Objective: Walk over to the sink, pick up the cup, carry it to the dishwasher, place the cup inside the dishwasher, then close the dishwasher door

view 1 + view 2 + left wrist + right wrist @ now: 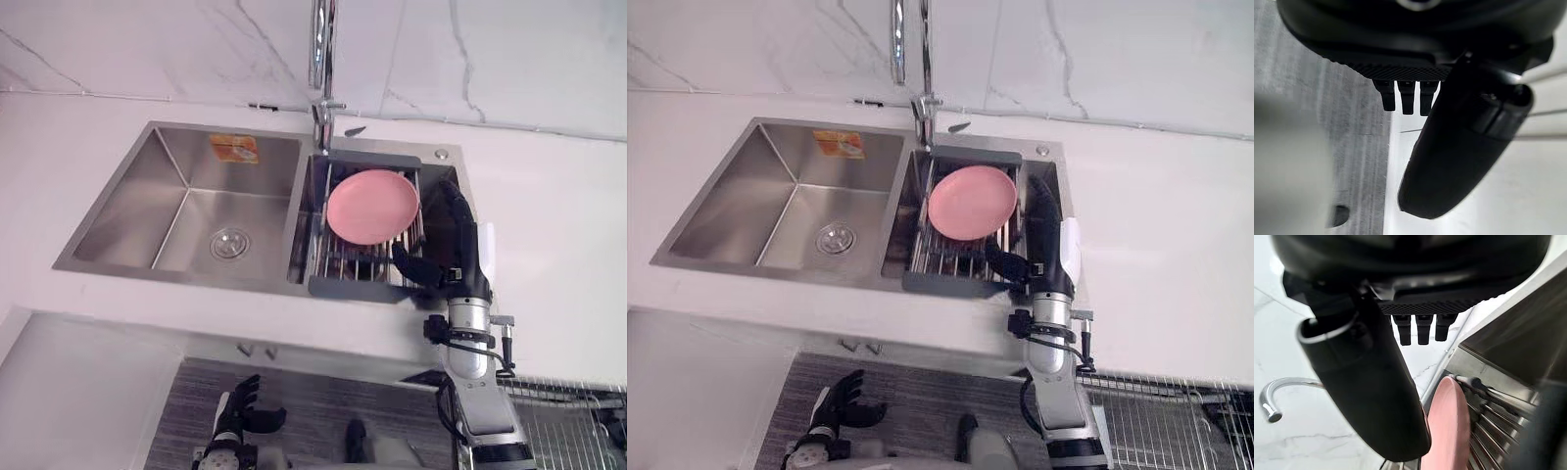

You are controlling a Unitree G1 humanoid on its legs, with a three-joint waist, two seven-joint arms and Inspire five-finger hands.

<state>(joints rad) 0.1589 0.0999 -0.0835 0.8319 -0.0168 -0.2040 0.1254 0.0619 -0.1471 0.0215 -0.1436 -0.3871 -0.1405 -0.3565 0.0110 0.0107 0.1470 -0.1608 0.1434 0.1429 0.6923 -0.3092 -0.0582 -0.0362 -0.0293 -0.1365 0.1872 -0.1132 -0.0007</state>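
Right wrist view: faucet spout, plate edge-on. Eye views: R hand fingers wide; L hand relaxed.

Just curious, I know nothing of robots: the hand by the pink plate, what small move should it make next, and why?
Probably lower the right hand a little deeper into the sink, just right of the pink plate: its fingers are straight and hold nothing yet.

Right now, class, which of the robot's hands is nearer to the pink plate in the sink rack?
Right. The right hand reaches over the right side of the rack, close beside the pink plate. The left hand hangs low, below the counter, far from it.
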